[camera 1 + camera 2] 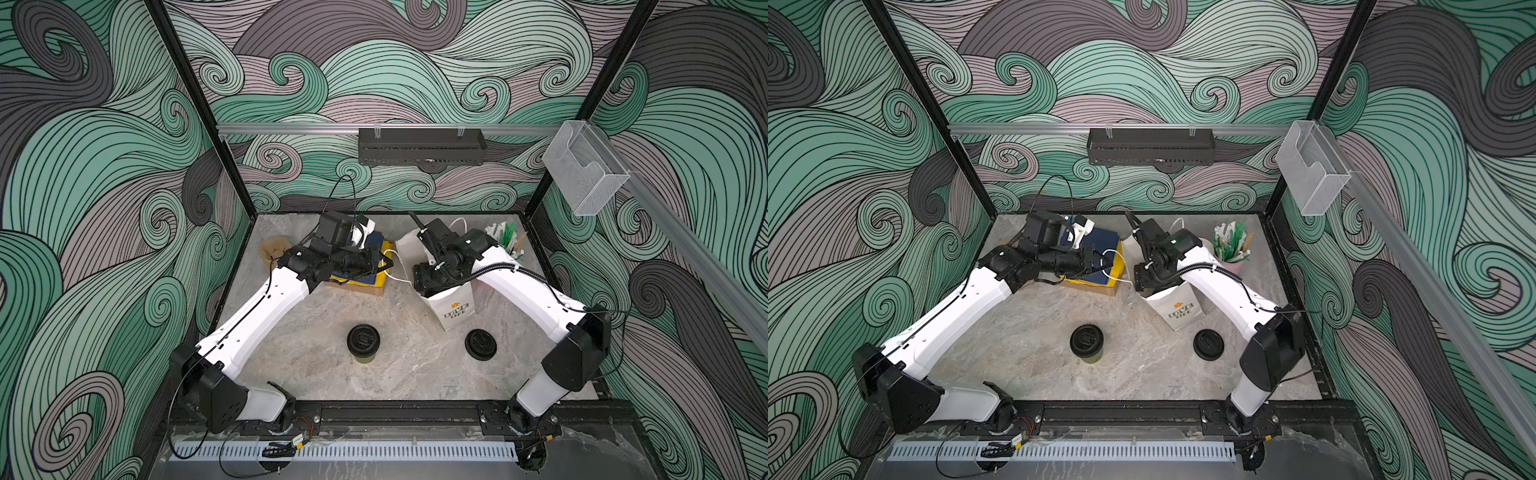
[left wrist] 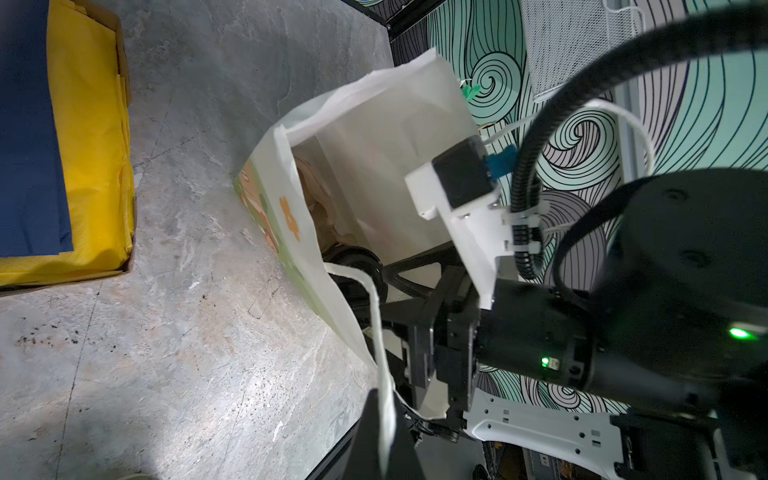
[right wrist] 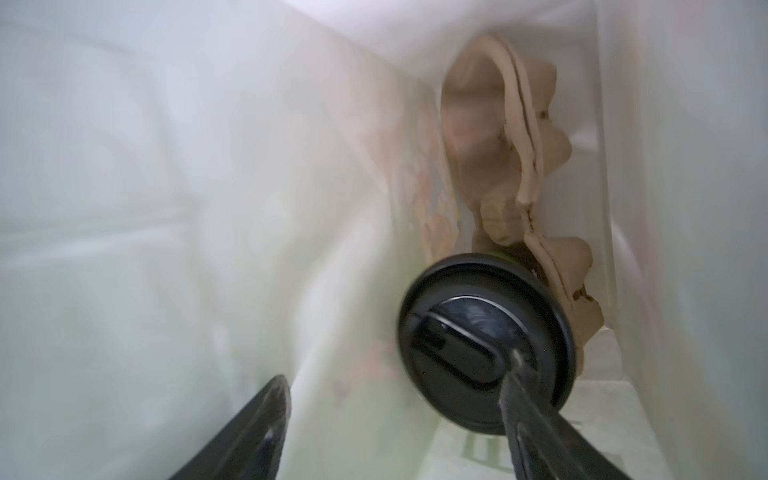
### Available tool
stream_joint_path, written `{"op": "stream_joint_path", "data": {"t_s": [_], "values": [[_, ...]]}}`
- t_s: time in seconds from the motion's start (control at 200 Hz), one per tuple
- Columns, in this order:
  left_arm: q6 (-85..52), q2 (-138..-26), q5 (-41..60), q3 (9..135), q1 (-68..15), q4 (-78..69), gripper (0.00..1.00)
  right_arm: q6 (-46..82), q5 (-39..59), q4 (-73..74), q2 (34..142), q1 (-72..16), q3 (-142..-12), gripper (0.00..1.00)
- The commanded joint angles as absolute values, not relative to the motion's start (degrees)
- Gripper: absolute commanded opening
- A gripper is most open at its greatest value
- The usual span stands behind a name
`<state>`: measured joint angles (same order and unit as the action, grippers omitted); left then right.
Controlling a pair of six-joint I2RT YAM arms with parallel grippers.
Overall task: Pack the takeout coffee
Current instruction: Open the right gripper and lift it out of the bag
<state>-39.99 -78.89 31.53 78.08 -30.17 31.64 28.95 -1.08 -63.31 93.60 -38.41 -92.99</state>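
Clearly, the right claw (image 3: 395, 374) is sunk inside the white paper bag (image 1: 451, 307), with its jaws stood wide apart and nothing clamped between them. One finger is laid across the black lid of a lidded cup (image 3: 486, 345), which sits just beyond that finger, deep in the bag. The other finger is held well clear of the cup, near the bag wall. Because of blur, it cannot be told whether the lid is actually touched. Just past the cup a brown cardboard carrier (image 3: 519, 145) is seen, tilted along the bag's side. Whether the cup is seated in one of its wells cannot be told.

Across from the right claw, the left claw (image 2: 384, 399) is closed tight on the bag's white handle (image 2: 374, 316), and the mouth is held open by it.

Farther out, on the robot's side of both claws, a second lidded cup (image 1: 363, 341) stands upright on the desk (image 1: 316, 382), untouched and well apart from the bag. A loose black lid (image 1: 481, 344) lies near the bag's front.

The step in hand is judged to be the release of the first cup, with the task about half done. The right claw is best drawn straight up through the mouth with the jaws spread, so that the lid is not snagged or the cup tipped. The handle should be held taut until the claw is out, since the thin walls would likely fold inward.
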Motion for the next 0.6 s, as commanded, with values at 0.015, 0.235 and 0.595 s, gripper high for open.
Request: {"op": "stream_joint_path", "data": {"t_s": [0.015,0.235,0.595], "values": [[-40.08,-79.01,32.52,81.11,-30.84,30.06,0.00,28.29,-0.43,-57.65,88.15,-38.79,-91.97,0.82],[-40.25,-79.63,32.59,81.45,-31.10,29.89,0.00,26.66,3.73,-52.42,83.53,-38.76,-90.78,0.79],[-44.47,-79.55,31.85,79.74,-31.33,26.75,0.00,26.44,10.15,-55.98,72.84,-38.78,-95.64,0.76]]}}
